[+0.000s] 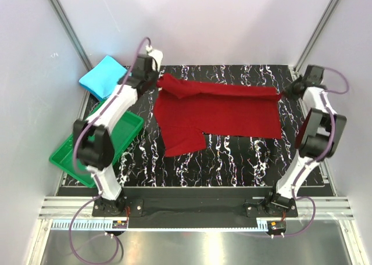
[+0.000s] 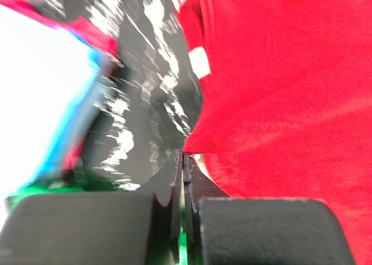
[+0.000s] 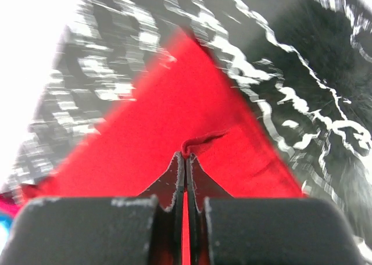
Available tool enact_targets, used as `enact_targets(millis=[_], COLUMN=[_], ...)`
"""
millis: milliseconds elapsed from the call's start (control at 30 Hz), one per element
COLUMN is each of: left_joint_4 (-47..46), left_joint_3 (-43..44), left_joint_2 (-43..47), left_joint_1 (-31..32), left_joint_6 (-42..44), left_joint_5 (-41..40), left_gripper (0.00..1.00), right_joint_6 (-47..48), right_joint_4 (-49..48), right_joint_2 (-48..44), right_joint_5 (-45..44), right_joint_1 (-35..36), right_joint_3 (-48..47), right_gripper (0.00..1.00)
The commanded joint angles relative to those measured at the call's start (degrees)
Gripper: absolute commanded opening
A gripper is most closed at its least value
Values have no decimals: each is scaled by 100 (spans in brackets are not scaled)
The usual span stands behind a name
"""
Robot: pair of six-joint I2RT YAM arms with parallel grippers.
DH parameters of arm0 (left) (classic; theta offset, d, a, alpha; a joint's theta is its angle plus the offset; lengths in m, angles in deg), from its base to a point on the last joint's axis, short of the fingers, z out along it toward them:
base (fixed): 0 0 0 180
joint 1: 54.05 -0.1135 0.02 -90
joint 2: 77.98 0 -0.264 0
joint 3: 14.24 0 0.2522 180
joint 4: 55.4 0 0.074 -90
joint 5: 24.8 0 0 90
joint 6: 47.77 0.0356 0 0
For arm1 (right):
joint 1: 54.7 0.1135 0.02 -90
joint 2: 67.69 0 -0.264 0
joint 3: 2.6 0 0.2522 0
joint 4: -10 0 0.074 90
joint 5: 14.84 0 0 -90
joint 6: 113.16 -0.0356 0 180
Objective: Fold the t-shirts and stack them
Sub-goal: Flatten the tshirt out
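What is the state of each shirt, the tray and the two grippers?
dark red t-shirt: spread out, two far corners pinched.
cyan-blue t-shirt: folded, lying far left.
green tray: lying flat, at the left.
left gripper: shut on the dark red t-shirt.
right gripper: shut on the dark red t-shirt.

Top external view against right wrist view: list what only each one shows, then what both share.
Only the top external view shows the green tray, the left tool at the far left corner of the dark red t-shirt, and that shirt's whole spread outline. Only the right wrist view shows the right tool up close, its fingers shut on a raised wrinkle at the cloth's edge. Both show the red shirt lying on the black marbled table.
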Motion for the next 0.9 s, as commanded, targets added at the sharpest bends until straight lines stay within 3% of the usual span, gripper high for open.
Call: enact_targets(millis=[0, 267, 533, 733, 867], left_joint_4=[-243, -164, -199, -51, 179], left_joint_3=[688, 1242, 1470, 2093, 2376], left_joint_2=[1365, 3413, 5461, 6253, 6324], left_joint_1=[85, 524, 525, 525, 533], left_joint_6=[118, 365, -109, -101, 31], left_joint_5=[-517, -1230, -493, -184, -132], left_gripper=[0, 0, 0, 0, 0], right_joint_6=[25, 69, -72, -265, -318], right_joint_4=[531, 1859, 2687, 3416, 3794], right_joint_2=[-1440, -3690, -5745, -6503, -6609], right_joint_5=[-180, -532, -971, -1471, -1534], right_joint_1=[-48, -40, -40, -40, -40], right_joint_3=[-710, -1649, -2292, -3388, -3874], right_gripper=[0, 0, 0, 0, 0])
